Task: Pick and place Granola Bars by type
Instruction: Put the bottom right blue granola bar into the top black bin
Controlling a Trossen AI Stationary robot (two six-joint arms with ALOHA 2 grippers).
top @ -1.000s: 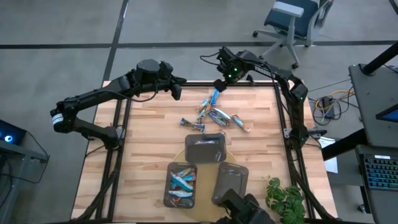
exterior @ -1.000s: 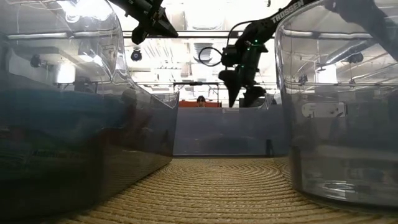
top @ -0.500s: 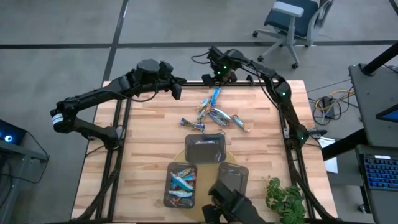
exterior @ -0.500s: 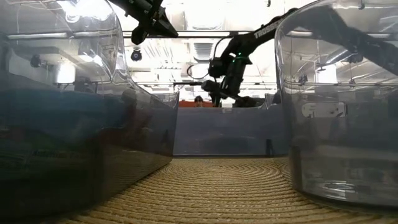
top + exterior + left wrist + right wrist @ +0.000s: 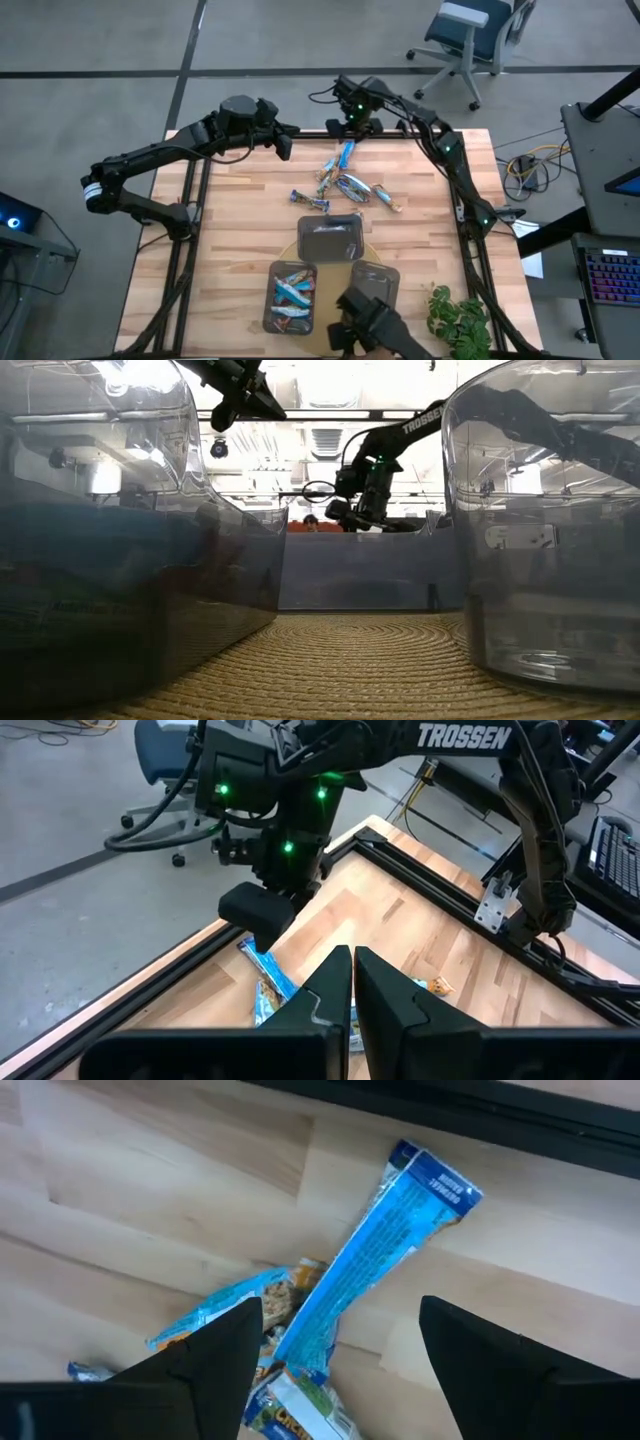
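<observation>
Hovering with fingers apart, right gripper (image 5: 335,1350) straddles a blue granola bar (image 5: 385,1255) below.

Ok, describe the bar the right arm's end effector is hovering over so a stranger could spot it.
Start at the table's far edge, beneath the right end effector. The long blue bar lies there at the top of the loose pile, the only one stretched out straight toward that edge.

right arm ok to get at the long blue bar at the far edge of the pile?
Probably yes. The right gripper hangs open right over the long blue bar, which lies flat on the table with only its lower end against other bars; nothing blocks it.
</observation>
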